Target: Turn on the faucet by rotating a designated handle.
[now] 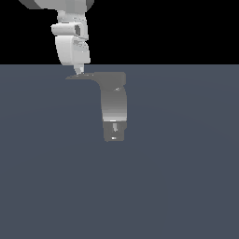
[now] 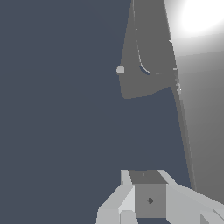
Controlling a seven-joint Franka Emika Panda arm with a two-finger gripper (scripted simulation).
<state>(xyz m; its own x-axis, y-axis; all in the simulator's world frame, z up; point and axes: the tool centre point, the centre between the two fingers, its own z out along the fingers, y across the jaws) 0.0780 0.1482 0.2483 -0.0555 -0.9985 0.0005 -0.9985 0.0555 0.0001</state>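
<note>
A: Where is the gripper [image 1: 78, 71]?

B: At the tip of the handle [image 1: 82, 76], touching it from above.

A: Fingers apart or together?

B: I cannot tell. The faucet [image 1: 114, 105] stands just beside it, toward the exterior view's right.

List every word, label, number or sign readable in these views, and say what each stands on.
None: no readable text in either view.
The faucet carries only small pale specks, too small to read as anything.
The handle is plain dark grey.
The gripper shows one small dark diamond mark, not a letter or number.
</note>
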